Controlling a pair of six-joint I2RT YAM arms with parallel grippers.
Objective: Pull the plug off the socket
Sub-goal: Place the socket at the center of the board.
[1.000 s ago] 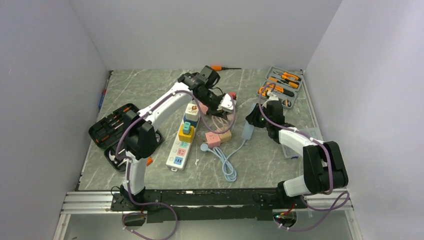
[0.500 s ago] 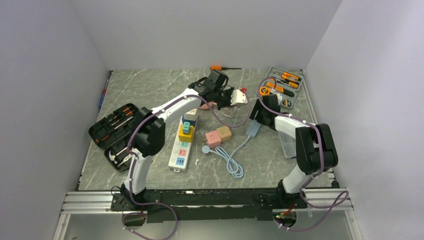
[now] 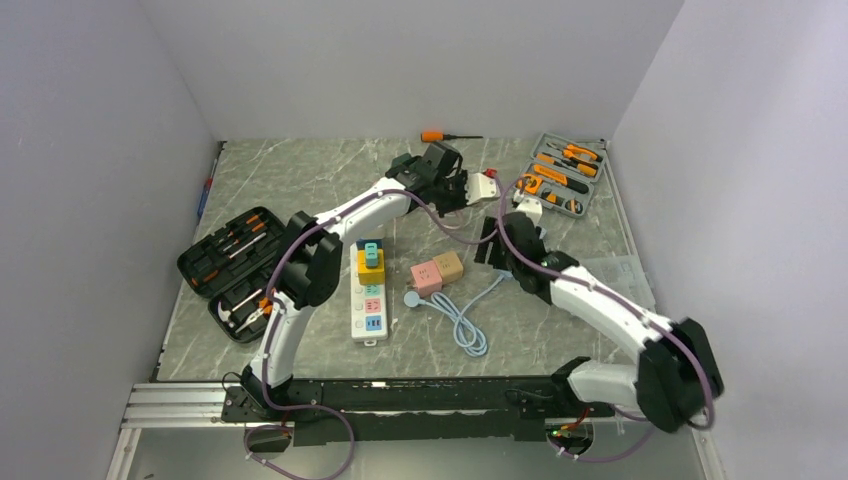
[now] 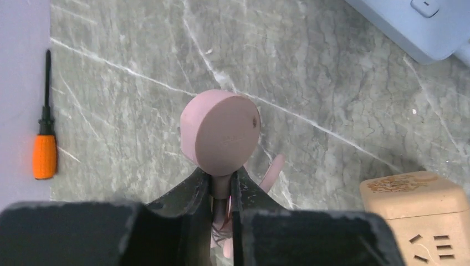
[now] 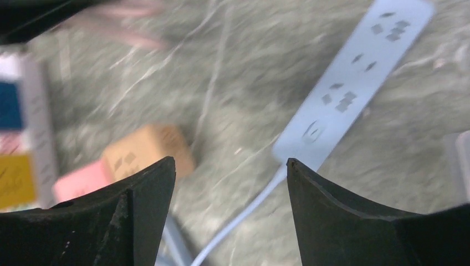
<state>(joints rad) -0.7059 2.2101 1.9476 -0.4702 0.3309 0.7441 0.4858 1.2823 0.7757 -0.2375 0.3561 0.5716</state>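
My left gripper (image 4: 220, 183) is shut on the stem of a round pink plug (image 4: 220, 132) and holds it above the marble table, clear of any socket. In the top view this gripper (image 3: 465, 190) is at the back middle. A tan cube socket (image 4: 413, 202) lies below right of the plug. My right gripper (image 5: 230, 166) is open and empty, low over the table. The light-blue power strip (image 5: 354, 83) lies ahead of it, and its pale cord (image 5: 244, 213) runs between the jaws. In the top view the right gripper (image 3: 488, 243) is mid-table.
A white power strip (image 3: 368, 300) with coloured plugs lies left of centre. Pink and tan cube sockets (image 3: 438, 272) sit beside it. An open black tool case (image 3: 225, 265) is at left, a grey tool tray (image 3: 560, 175) at back right, and an orange screwdriver (image 3: 435, 135) at the back edge.
My left gripper has moved back with the pink plug, away from the white strip. The right gripper has opened wider over the blue strip. The white strip has shifted.
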